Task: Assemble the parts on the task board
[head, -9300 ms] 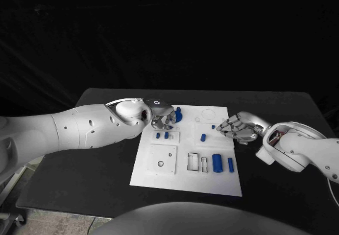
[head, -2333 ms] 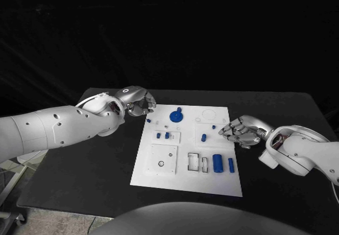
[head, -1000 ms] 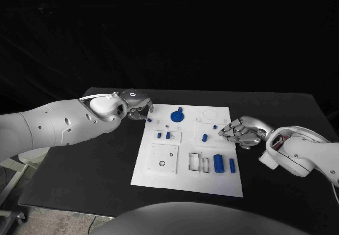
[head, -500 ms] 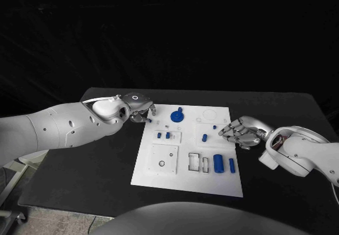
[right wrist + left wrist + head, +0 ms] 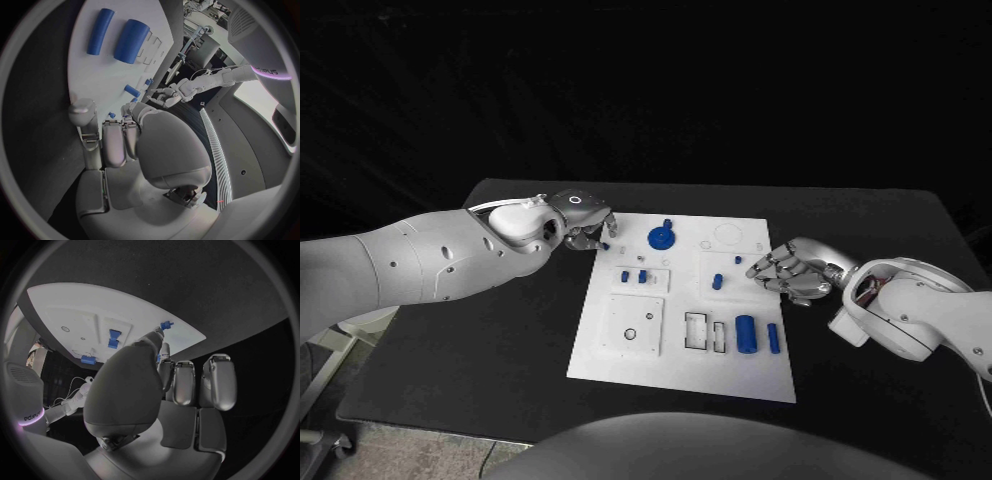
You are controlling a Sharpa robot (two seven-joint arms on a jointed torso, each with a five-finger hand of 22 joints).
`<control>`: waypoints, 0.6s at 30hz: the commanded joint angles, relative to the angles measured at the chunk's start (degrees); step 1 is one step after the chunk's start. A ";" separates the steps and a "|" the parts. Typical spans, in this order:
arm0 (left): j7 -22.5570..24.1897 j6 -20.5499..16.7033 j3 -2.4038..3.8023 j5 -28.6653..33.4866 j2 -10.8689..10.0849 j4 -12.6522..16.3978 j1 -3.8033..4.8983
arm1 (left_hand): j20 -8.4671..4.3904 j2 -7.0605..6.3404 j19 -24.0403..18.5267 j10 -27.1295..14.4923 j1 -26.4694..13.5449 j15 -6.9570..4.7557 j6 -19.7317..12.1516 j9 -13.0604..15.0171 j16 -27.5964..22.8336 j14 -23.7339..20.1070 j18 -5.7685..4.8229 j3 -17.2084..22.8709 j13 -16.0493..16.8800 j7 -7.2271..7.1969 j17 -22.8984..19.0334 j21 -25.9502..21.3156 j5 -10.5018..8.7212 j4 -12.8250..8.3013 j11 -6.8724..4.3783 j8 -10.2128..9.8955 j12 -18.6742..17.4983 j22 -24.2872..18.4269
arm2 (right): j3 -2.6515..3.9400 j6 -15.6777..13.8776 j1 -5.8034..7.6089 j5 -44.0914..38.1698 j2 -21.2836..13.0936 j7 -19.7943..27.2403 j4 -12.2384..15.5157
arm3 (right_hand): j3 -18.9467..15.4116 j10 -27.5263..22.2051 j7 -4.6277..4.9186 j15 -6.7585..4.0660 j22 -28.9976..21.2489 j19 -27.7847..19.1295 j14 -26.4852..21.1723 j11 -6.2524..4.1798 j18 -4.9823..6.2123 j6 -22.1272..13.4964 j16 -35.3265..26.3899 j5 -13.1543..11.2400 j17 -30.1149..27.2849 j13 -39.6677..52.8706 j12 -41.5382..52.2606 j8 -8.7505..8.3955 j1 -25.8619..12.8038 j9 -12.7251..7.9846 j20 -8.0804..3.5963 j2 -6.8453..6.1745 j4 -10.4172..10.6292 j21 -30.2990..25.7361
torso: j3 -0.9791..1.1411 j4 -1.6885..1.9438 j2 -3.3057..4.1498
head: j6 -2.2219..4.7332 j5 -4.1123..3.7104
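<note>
The white task board [image 5: 635, 352] lies mid-table. My left hand [image 5: 587, 230] sits at its far left corner, the thumb [image 5: 147, 347] reaching to a small blue peg [image 5: 606, 245] [image 5: 165, 325] on the board's edge; whether it pinches the peg is unclear. My right hand [image 5: 792, 270] rests at the board's right edge, its fingers [image 5: 115, 142] curled in on nothing. A round blue part with a handle [image 5: 661, 237] stands near the far edge. Two small blue pieces [image 5: 633, 276] [image 5: 114, 338] sit below it, and a short blue piece [image 5: 715, 281] [image 5: 131, 90] lies toward the right.
Two blue cylinders [image 5: 757, 335] [image 5: 119, 36] lie in the board's near right area beside rectangular slots [image 5: 695, 330]. A square plate with a small hole [image 5: 630, 326] takes the near left. Black table [image 5: 488, 340] surrounds the board on all sides.
My left hand left the round blue part and moved over to the small blue peg at the board's far left corner. The right hand has barely moved.
</note>
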 commanded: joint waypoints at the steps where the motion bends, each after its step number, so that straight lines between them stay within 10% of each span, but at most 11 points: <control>1: 0.06 1.13 0.02 0.13 0.23 -0.28 -0.17 | 0.09 -0.05 0.39 -0.57 0.51 0.09 0.40 -0.11 0.19 0.21 0.18 0.41 2.19 -0.02 -0.04 -0.01 0.21 -0.02 0.03 0.16 -0.49 11.81 | 0.01 0.84 -0.04 0.01 -0.02 -0.29 0.04 | -0.03 -0.26 0.09 0.13 4.45 -0.45 0.84 0.00 1.03 0.30 -0.36 0.17 1.86 1.13 -0.25 0.03 0.21 0.09 0.11 -0.28 -0.27 -0.36 | 0.00 0.01 0.05 | 0.01 -0.03; 18: 0.08 1.43 0.03 0.09 1.02 -2.01 -0.69 | 0.13 -0.05 0.21 -1.91 0.94 0.13 0.32 -0.40 -0.20 -0.19 0.25 0.87 0.82 -0.05 -0.62 -0.31 0.26 -0.27 0.07 0.04 -1.96 11.71 | 0.01 1.14 -0.06 0.02 0.05 -0.44 -0.10 | -0.03 -0.26 0.09 0.13 4.45 -0.45 0.84 0.00 1.03 0.30 -0.36 0.17 1.86 1.13 -0.25 0.03 0.21 0.09 0.11 -0.28 -0.27 -0.36 | 0.00 0.00 0.00 | 0.01 0.10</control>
